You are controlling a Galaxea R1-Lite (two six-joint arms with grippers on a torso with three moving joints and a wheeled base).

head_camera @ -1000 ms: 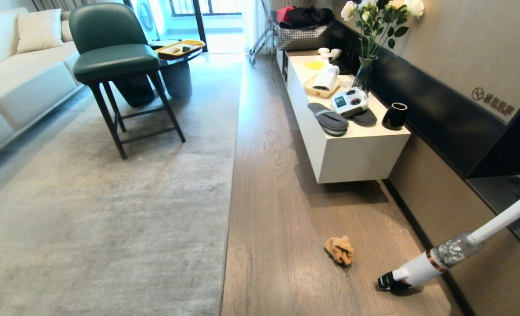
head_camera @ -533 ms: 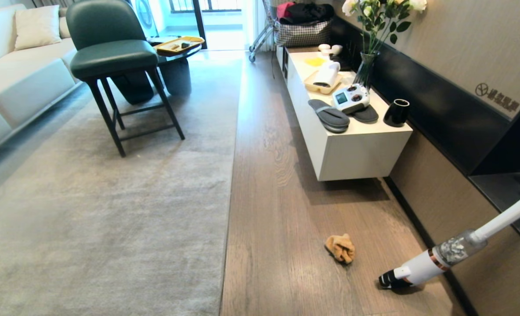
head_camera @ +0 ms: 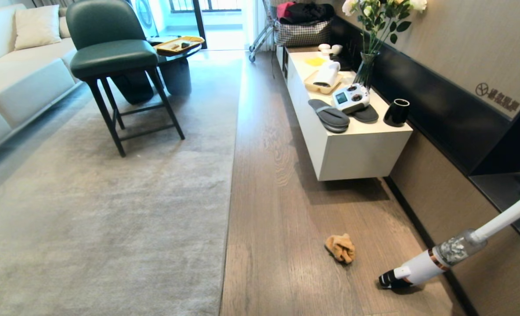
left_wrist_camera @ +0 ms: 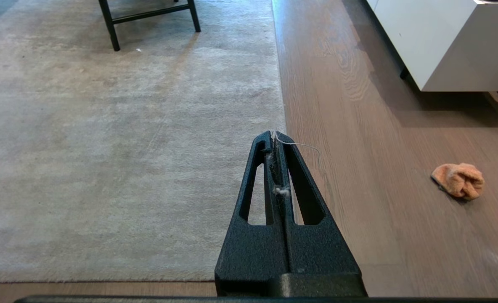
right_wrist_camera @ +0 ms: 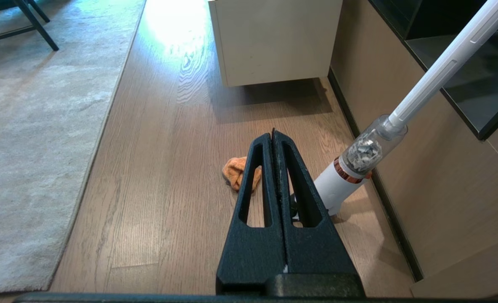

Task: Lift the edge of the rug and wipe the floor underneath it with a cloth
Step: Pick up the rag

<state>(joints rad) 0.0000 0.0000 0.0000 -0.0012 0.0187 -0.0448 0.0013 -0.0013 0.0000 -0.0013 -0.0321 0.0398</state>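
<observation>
Both grippers are empty, jaws pressed together. Left gripper (left_wrist_camera: pixel 275 136) hangs above the seam where rug meets wood, a few fluff strands and a thin thread caught between its black fingers (left_wrist_camera: pixel 293 168). Right gripper (right_wrist_camera: pixel 273 135) hangs over bare planks, and neither arm shows in the head view.

Small crumpled orange-tan cloth (head_camera: pixel 340 248) lies on the brown wood-grain plank floor (head_camera: pixel 277 197), well apart from the rug, near the head of a white stick vacuum with a clear dust cup (head_camera: pixel 435 261) that leans toward the wall. In the right wrist view the cloth (right_wrist_camera: pixel 234 170) is partly hidden behind the fingers.

Large pale grey short-pile rug (head_camera: pixel 110 210) lies flat; its long edge (head_camera: pixel 230 188) runs straight along the planks, near corner visible in the right wrist view (left_wrist_camera: pixel 215 280). Backing is not visible.

Dark green padded stool with black legs (head_camera: pixel 115 57) stands on the rug. White low cabinet (head_camera: pixel 356 153) sits against the wall, carrying grey slippers (head_camera: pixel 330 116), a white handheld controller (head_camera: pixel 351 97), a black cup (head_camera: pixel 396 113) and a glass vase of flowers (head_camera: pixel 367 70).
</observation>
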